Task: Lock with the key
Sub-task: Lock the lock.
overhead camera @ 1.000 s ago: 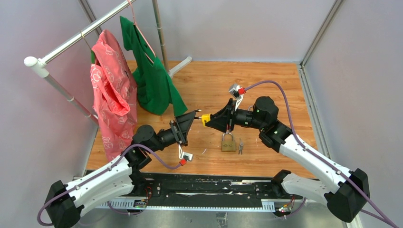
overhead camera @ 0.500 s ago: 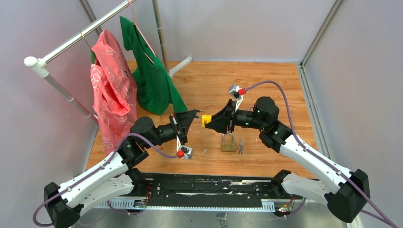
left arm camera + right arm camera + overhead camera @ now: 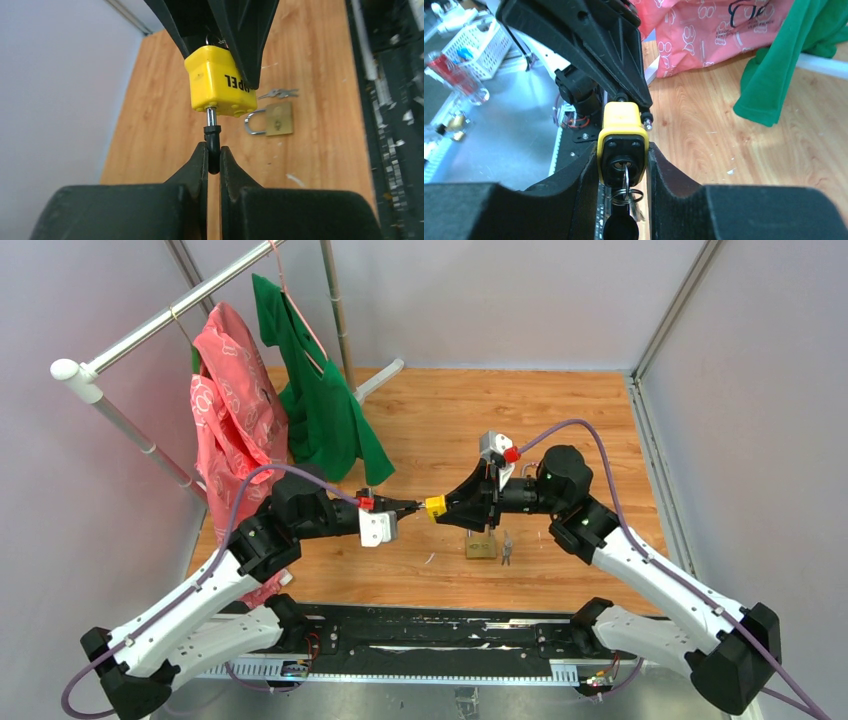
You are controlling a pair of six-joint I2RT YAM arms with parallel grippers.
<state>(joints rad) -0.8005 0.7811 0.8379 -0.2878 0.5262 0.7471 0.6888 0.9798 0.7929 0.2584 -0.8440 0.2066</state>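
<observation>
A yellow padlock (image 3: 436,507) hangs in the air over the table, with my right gripper (image 3: 452,506) shut on its body. In the right wrist view the padlock (image 3: 624,131) sits between my fingers, its black underside facing the camera. A key (image 3: 625,175) is in the keyhole, with a ring and a black key head hanging below. My left gripper (image 3: 408,507) meets the lock from the left. In the left wrist view it (image 3: 213,152) is shut on the black shackle (image 3: 213,140) that sticks out of the yellow padlock (image 3: 220,82).
A brass padlock (image 3: 481,544) and a small bunch of keys (image 3: 506,548) lie on the wooden table under the right wrist. A rail at the back left carries a pink garment (image 3: 235,440) and a green one (image 3: 320,400). Grey walls enclose the table.
My left gripper has turned about its wrist, moved right up to the yellow padlock and shut on its shackle. The right gripper has shifted slightly with the lock.
</observation>
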